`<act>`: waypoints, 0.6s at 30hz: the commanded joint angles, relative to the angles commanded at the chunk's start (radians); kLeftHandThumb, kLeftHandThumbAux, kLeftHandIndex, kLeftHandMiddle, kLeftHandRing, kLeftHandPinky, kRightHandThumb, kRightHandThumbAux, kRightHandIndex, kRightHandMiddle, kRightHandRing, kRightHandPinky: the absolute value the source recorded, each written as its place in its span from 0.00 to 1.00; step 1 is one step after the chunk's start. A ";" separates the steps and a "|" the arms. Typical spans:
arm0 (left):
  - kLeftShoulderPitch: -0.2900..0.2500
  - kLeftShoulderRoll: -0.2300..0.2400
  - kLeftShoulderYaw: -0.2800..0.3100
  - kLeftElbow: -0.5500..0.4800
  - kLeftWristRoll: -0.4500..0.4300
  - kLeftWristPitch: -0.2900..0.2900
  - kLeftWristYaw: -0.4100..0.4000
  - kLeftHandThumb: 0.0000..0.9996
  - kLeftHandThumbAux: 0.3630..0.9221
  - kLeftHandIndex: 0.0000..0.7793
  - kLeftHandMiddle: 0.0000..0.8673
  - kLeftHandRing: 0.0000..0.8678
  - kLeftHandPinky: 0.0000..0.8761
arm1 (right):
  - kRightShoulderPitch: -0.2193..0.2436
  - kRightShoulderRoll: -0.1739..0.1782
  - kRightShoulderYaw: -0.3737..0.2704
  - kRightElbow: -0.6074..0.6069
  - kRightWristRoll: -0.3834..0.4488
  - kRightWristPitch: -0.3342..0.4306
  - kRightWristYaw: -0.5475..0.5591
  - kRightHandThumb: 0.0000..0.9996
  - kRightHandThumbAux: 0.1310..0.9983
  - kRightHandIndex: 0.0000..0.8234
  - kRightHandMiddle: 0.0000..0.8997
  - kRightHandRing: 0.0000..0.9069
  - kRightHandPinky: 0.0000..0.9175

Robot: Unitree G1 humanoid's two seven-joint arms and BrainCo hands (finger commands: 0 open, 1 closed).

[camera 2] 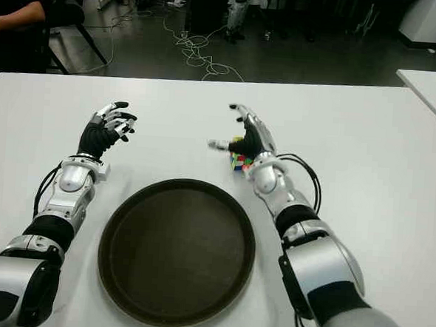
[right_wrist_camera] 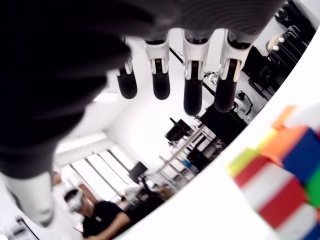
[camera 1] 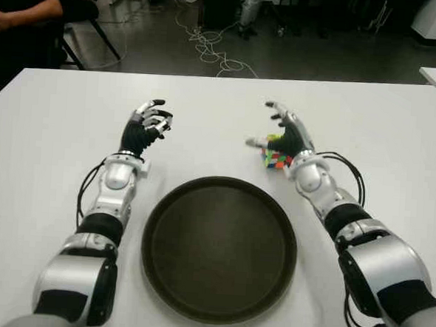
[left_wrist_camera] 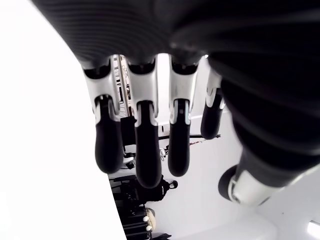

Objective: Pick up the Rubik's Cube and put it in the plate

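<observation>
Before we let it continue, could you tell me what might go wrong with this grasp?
The right hand is open over the Rubik's Cube, not yet gripping; closing fingers could nudge it away across the table. The cube sits near the plate rim, so it might catch the edge on transfer.

I am wearing silver shells over black joints on both forearms. My left hand (camera 1: 148, 126) and right hand (camera 1: 288, 134) are showing black ribbed palms and silver fingers ending in black tips. Black cables are looping beside each wrist.
</observation>
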 joint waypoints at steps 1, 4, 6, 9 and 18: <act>0.000 0.000 0.000 0.000 0.000 0.000 0.000 0.28 0.59 0.31 0.46 0.55 0.60 | -0.001 -0.001 0.020 0.003 -0.024 0.026 -0.023 0.00 0.77 0.22 0.16 0.22 0.27; -0.001 -0.001 0.001 0.001 -0.001 0.001 -0.001 0.28 0.60 0.31 0.46 0.55 0.59 | -0.009 -0.001 0.071 0.010 -0.085 0.098 -0.070 0.00 0.81 0.23 0.17 0.21 0.23; -0.001 -0.001 0.001 0.001 -0.002 0.000 -0.003 0.28 0.60 0.30 0.46 0.55 0.60 | -0.017 0.000 0.109 0.012 -0.126 0.151 -0.095 0.00 0.82 0.23 0.18 0.20 0.21; 0.000 0.001 0.001 -0.001 -0.002 0.000 -0.004 0.27 0.59 0.30 0.47 0.56 0.61 | -0.029 0.000 0.150 0.006 -0.172 0.208 -0.112 0.00 0.84 0.24 0.20 0.19 0.16; 0.001 0.004 -0.001 -0.001 0.003 0.001 0.003 0.25 0.60 0.29 0.46 0.55 0.61 | -0.045 -0.004 0.207 -0.001 -0.220 0.280 -0.113 0.00 0.86 0.26 0.23 0.19 0.11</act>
